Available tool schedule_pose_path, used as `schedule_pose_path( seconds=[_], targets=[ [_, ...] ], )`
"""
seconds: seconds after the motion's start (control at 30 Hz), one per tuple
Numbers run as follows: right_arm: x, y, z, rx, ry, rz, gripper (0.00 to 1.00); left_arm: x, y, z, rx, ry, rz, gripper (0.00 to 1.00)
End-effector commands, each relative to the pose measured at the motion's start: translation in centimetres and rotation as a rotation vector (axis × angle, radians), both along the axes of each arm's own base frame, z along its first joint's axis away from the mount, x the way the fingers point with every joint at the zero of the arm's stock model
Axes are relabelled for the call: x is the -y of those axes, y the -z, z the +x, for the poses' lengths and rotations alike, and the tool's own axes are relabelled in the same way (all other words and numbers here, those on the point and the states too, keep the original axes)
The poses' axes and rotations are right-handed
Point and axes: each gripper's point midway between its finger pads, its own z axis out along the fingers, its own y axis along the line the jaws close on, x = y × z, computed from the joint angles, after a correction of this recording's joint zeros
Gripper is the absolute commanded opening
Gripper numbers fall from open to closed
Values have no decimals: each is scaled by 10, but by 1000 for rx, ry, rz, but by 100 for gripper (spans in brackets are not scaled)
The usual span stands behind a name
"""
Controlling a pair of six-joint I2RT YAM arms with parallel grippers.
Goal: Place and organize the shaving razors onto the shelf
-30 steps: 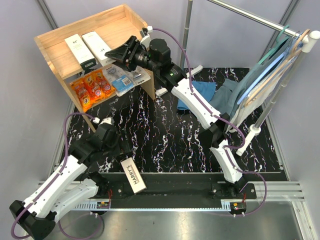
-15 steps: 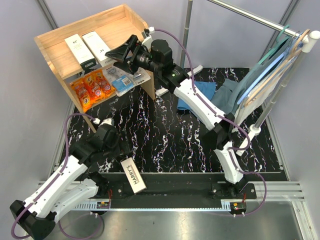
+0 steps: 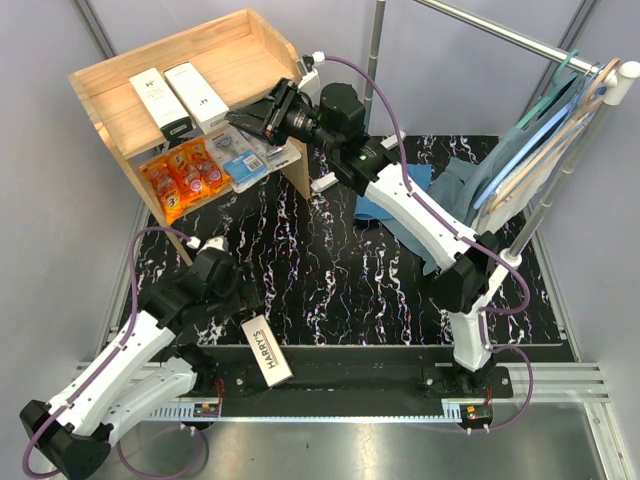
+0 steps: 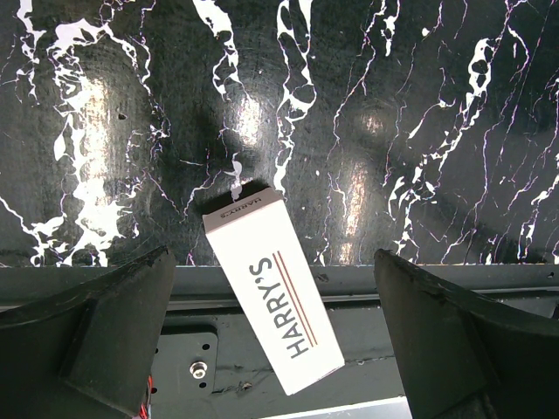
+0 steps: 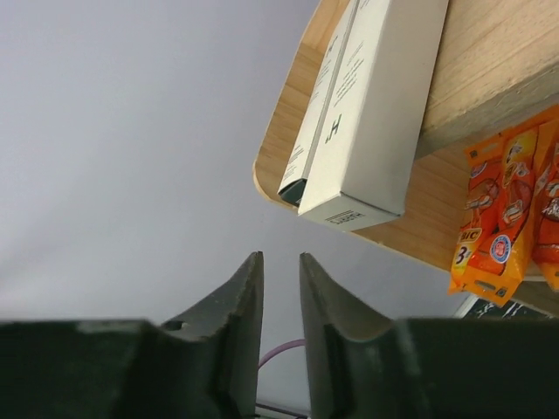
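Shaving razors are mostly on the shelf (image 3: 250,50): two Harry's boxes (image 3: 195,92) lie side by side on the upper level, while orange packs (image 3: 182,172) and blue blister packs (image 3: 243,152) share the lower one. A third Harry's box (image 4: 271,297) lies well apart, at the near edge of the table (image 3: 330,270), askew, its near end reaching past the edge over the dark frame. The left gripper (image 4: 272,255) hangs above that box, jaws spread wide to either side and touching nothing. The right gripper (image 5: 280,262) sits just off the front of the upper level, jaws almost pressed together and empty. The risk lies in the skew: jaws closing out of line with the box could catch a corner, spin it or nudge it off the edge. At the shelf, the right gripper is close enough that a careless sweep could shove the side-by-side boxes out of line.
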Motion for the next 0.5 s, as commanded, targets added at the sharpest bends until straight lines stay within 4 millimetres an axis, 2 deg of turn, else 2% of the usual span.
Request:
schedule_pose_path(
  seconds=[0.0,0.07,0.13,0.17,0.23,0.27,0.3,0.47],
  targets=[
    [5,-30,-16,76,-20,80,21,6,-4,3,23,6,-33,99],
    [-1,-22,-11,64,-29,74,17,6,-4,3,25,6,-33,99],
    [-4,-24,-10,67,-38,81,11,6,-4,3,24,6,-34,99],
    [-9,-17,-6,53,-42,75,10,6,-4,3,23,6,-33,99],
    [-12,-20,-5,55,-46,83,9,6,-4,3,26,5,-37,99],
    [-17,-11,0,42,-44,73,9,6,-5,3,29,6,-37,99],
    [-17,-19,-1,52,-44,83,9,6,-5,3,28,4,-37,99],
    [-30,-9,9,30,-54,80,9,6,-5,3,30,4,-37,99]
  ],
)
